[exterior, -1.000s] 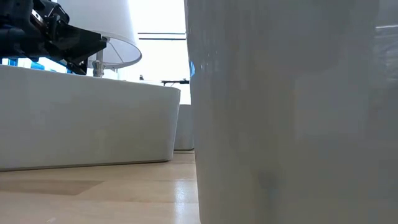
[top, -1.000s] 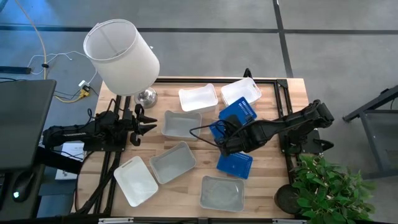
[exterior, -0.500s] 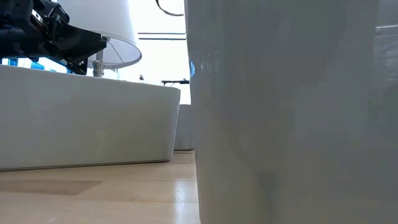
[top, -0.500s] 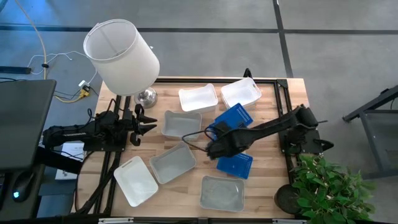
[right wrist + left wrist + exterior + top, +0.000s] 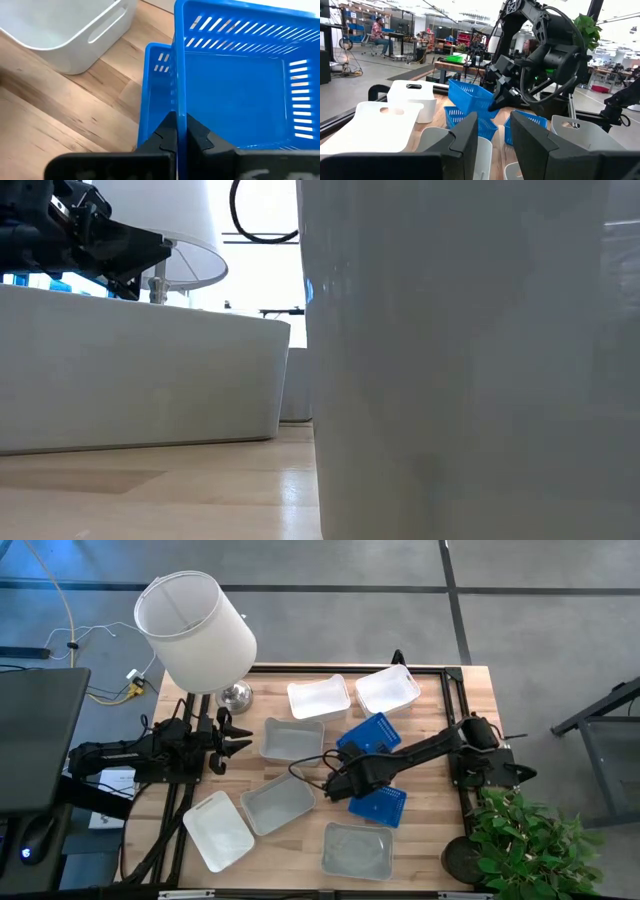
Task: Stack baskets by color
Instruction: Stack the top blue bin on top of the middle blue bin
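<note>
Three blue baskets sit right of centre. One (image 5: 378,730) (image 5: 235,85) is tilted over a second (image 5: 156,95), and my right gripper (image 5: 338,780) (image 5: 177,125) is shut on it. The third (image 5: 378,806) rests flat nearer the front. White baskets (image 5: 318,697), (image 5: 388,688), (image 5: 218,830) and pale grey ones (image 5: 292,740), (image 5: 278,802), (image 5: 357,850) stand on their bases around them. My left gripper (image 5: 235,735) (image 5: 495,145) waits level at the table's left edge, open, with nothing between its fingers. My right gripper pinches one side wall of the blue basket at its top rim (image 5: 179,100) between its two fingers. The fingers slant down from the table's right side. The basket sits tilted over the second blue basket; I cannot tell whether the two touch.
A lamp with a large white shade (image 5: 195,630) stands at the far left corner. A potted plant (image 5: 525,840) is beyond the near right corner. In the low view a pale basket wall (image 5: 470,360) fills most of the picture.
My right gripper has come down and toward the table's left and near side, staying shut on the blue basket. The basket has sunk with it toward the blue basket beneath.
</note>
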You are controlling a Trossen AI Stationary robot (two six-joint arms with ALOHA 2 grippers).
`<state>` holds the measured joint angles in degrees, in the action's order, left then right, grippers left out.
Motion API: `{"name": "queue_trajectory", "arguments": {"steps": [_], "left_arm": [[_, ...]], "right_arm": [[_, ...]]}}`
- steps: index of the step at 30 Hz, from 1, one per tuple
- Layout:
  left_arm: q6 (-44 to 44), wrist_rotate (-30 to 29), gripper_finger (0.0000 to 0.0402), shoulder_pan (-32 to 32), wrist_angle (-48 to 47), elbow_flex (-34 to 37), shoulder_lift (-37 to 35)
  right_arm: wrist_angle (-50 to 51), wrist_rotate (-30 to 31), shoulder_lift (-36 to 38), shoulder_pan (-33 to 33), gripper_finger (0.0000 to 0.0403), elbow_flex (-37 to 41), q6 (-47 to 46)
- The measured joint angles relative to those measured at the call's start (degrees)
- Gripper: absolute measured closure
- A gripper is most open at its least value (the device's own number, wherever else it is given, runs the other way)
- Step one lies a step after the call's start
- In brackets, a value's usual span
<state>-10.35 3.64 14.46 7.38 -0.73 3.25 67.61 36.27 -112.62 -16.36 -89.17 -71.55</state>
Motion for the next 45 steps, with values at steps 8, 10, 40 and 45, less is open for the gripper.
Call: {"name": "queue_trajectory", "arguments": {"steps": [8, 10, 40, 45], "left_arm": [[0.0, 0.0, 0.0300, 0.0, 0.0, 0.0, 0.0], [0.0, 0.0, 0.0300, 0.0, 0.0, 0.0, 0.0], [0.0, 0.0, 0.0300, 0.0, 0.0, 0.0, 0.0], [0.0, 0.0, 0.0300, 0.0, 0.0, 0.0, 0.0]], "right_arm": [[-2.9, -1.0, -2.0, 0.4, 0.0403, 0.0, 1.7], [-3.1, -2.4, -3.2, 0.9, 0.0403, 0.1, 2.4], [-4.9, -9.8, -4.9, 4.5, 0.0403, 0.1, 11.6], [-5.2, -9.8, -4.9, 4.4, 0.0403, 0.1, 13.1]]}}
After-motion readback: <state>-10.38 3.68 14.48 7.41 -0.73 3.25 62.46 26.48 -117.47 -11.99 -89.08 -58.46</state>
